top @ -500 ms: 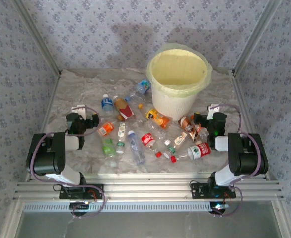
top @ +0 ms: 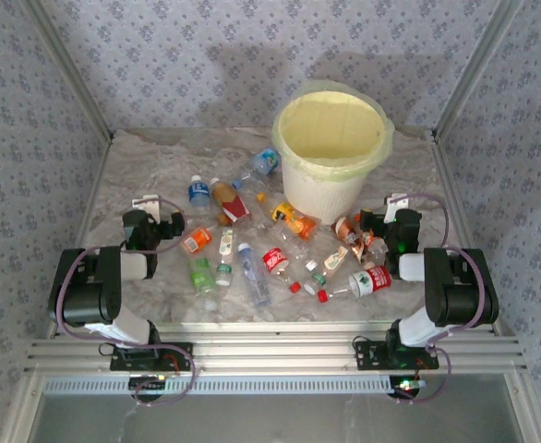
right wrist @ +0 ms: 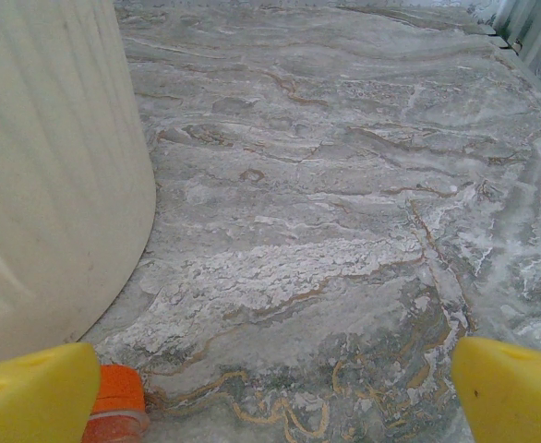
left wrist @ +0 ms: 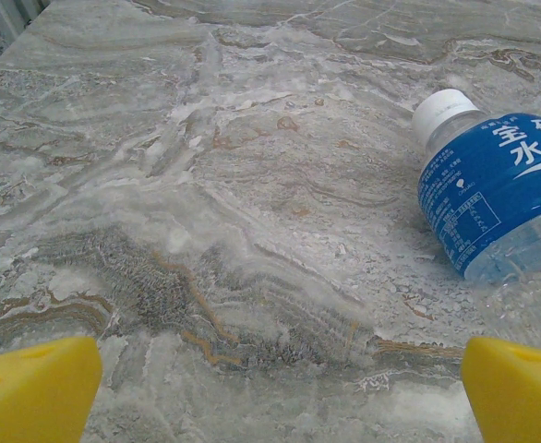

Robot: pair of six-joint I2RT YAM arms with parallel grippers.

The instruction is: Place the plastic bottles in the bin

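Several plastic bottles lie scattered over the middle of the marble table, in front of the bin, which is white and lined with a pale yellow-green bag. My left gripper rests low at the left of the pile, and my right gripper rests at the pile's right, by the bin. In the left wrist view the left gripper is open over bare marble, with a blue-labelled, white-capped bottle ahead to the right. The right gripper is open too, empty, with the bin wall at its left.
An orange bottle cap shows beside my right gripper's left fingertip. Patterned walls and metal posts enclose the table on three sides. Bare marble lies at the back left and to the right of the bin.
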